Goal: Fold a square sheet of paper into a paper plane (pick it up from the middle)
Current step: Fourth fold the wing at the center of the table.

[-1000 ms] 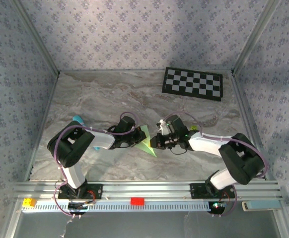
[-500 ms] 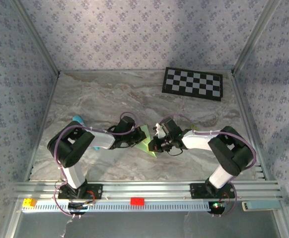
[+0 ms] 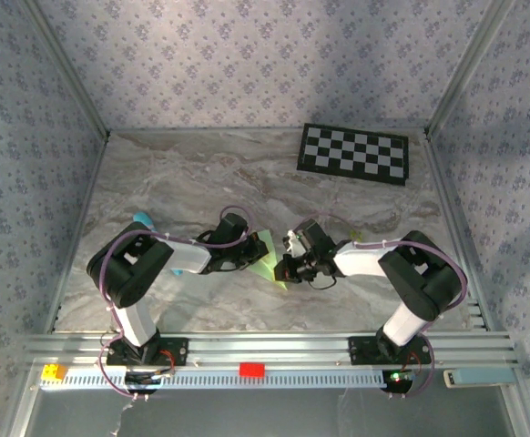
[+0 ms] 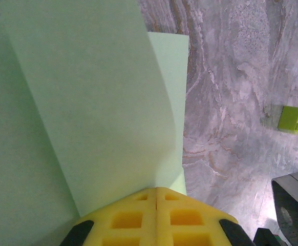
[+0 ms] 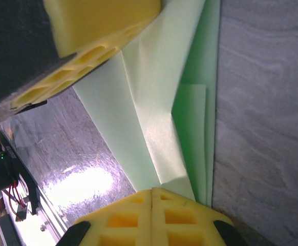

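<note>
The sheet of paper (image 3: 268,259), thin pale mint creased into pointed layers, sits midway on the marbled grey table (image 3: 201,173), well apart from the checkerboard (image 3: 354,152). Left gripper (image 4: 155,197) and right gripper (image 5: 153,192) press down on it with shut yellow waffled pads (image 5: 118,220).

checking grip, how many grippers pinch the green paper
0: left gripper shut and pressing on the sheet of paper from above, right gripper shut and pressing on it too.
</note>
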`<state>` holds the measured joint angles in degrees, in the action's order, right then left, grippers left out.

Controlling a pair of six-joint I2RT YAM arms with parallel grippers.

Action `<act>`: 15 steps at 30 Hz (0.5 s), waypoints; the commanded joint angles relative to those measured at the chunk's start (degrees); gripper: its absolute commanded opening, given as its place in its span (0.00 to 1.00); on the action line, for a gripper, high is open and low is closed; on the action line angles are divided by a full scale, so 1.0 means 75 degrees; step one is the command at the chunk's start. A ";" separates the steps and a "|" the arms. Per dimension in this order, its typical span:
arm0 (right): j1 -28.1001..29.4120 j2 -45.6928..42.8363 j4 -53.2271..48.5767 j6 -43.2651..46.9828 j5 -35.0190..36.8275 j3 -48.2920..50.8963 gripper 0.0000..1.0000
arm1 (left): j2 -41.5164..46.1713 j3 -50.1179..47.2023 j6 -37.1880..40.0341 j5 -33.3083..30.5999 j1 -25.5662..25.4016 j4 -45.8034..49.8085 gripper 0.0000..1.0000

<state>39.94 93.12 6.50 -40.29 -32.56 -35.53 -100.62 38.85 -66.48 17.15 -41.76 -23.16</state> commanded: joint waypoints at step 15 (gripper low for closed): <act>-0.0026 -0.0670 0.0044 -0.0100 0.0065 0.1081 0.04 | -0.0201 -0.0206 0.0132 -0.0306 -0.0022 0.0545 0.01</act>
<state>39.83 89.23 11.33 -41.30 -32.32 -29.50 -100.62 38.85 -66.50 17.15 -41.80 -23.11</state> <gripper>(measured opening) 0.051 0.043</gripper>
